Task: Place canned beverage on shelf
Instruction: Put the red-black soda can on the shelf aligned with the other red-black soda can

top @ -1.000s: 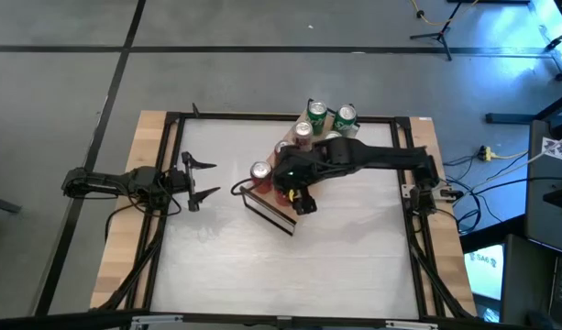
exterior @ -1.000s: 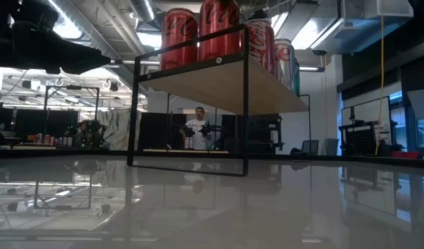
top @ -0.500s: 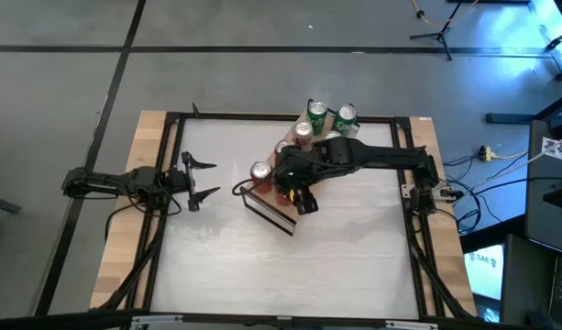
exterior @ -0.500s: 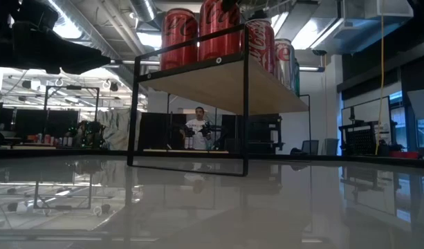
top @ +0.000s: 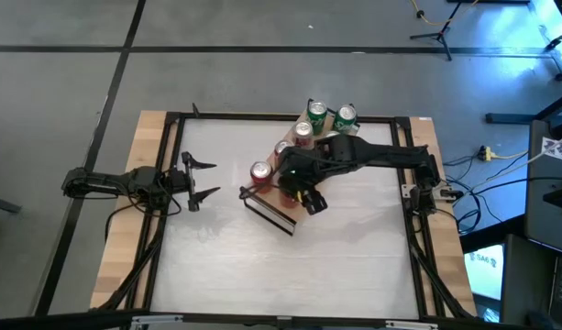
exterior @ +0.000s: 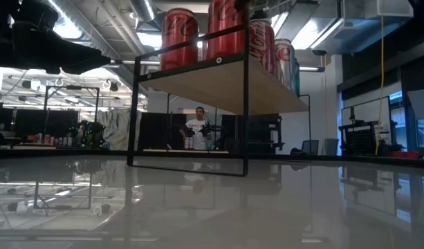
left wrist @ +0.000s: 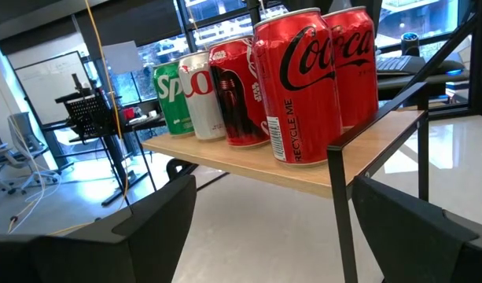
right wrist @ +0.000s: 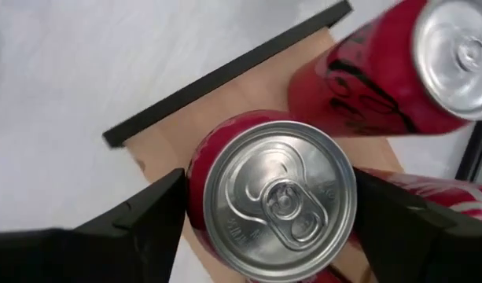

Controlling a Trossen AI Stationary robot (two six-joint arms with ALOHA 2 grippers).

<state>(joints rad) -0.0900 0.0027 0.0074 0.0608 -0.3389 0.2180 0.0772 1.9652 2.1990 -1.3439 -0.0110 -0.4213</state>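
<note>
The shelf (top: 268,211), a light-wood board in a dark frame, stands slantwise mid-table with several cans in a row on it (left wrist: 299,86). My right gripper (top: 290,188) reaches down over the shelf's near end, shut on a red can (right wrist: 280,196), which the low view shows second from the left (exterior: 229,28). A red can (top: 260,170) stands beside it at the shelf's corner. My left gripper (top: 196,179) waits open at the table's left, pointing level at the shelf, holding nothing. My right gripper pinches the red can by two opposite sides of its wall (right wrist: 195,189), just under the top rim, one finger (right wrist: 146,224) on each side. The fingers come from above, slanting down. The can stands upright on the shelf's board (right wrist: 166,149), near the short end's dark frame.
Behind the held can stand a dark-printed red can (right wrist: 366,79), a pale can (left wrist: 201,94) and green cans (top: 331,115) toward the shelf's far end. The white tabletop (top: 262,266) spreads around the shelf inside a dark frame. A person (exterior: 198,128) stands in the room beyond.
My right gripper has rolled at the wrist above the shelf's near end, travelling a little toward the table's right. The red can between its fingers has shifted a little toward the table's right along the board and still stands upright.
</note>
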